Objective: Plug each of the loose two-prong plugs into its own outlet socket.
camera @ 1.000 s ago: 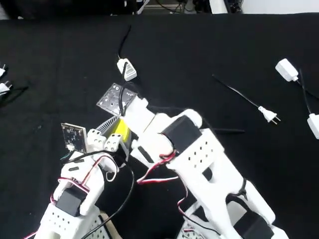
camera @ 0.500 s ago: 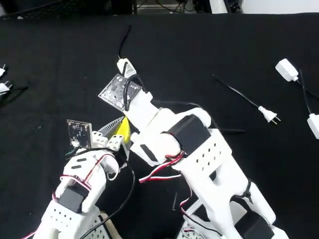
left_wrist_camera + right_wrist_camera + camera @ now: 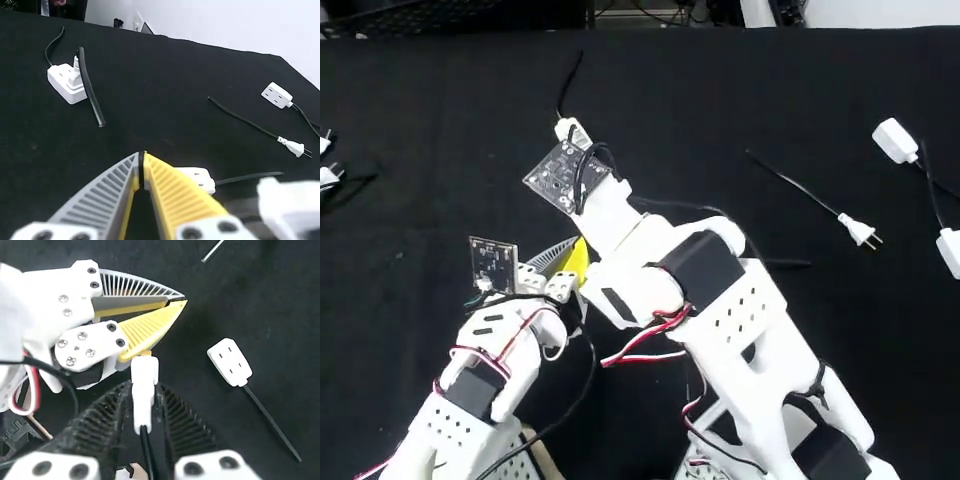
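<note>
Plug sits pinched in your right end effector, its tip up against your left end effector, which is pressed together. You have a white outlet socket lying just beside them on the black surface.

The bench is covered in matt black cloth. The left claw is ribbed plastic, with one yellow finger and one grey. The right claw is ribbed black plastic. The plug and the outlet socket are smooth white plastic.
</note>
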Action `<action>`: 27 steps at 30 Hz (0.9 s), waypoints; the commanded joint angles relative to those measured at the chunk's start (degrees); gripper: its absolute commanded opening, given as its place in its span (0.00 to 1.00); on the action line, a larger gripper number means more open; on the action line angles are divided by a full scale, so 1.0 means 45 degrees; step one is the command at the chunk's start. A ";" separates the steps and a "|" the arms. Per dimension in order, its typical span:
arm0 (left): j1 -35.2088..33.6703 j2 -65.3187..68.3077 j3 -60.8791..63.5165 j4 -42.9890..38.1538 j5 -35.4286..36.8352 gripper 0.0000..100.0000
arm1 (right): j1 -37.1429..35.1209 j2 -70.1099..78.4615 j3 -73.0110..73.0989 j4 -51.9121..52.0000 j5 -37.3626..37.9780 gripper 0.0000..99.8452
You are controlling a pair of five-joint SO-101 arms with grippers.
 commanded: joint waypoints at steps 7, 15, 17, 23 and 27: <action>0.1045 0.0098 0.0186 -0.0234 -0.0117 0.03 | -0.0078 -0.0088 -0.0557 -0.1016 -0.0488 0.01; 0.0029 0.0020 0.0186 -0.0332 -0.0117 0.03 | 0.1211 0.2393 -0.0479 -0.0567 -0.0508 0.01; -0.0342 0.0000 0.0186 -0.0469 -0.0117 0.03 | 0.2090 0.2745 -0.0674 -0.0195 -0.0410 0.01; -0.1260 0.0098 0.0186 -0.0801 -0.0117 0.03 | 0.4024 0.2354 -0.1651 0.0449 0.0567 0.01; -0.1846 0.0098 0.0186 -0.0860 -0.0117 0.03 | 0.4943 0.2706 -0.1709 0.0371 0.0625 0.01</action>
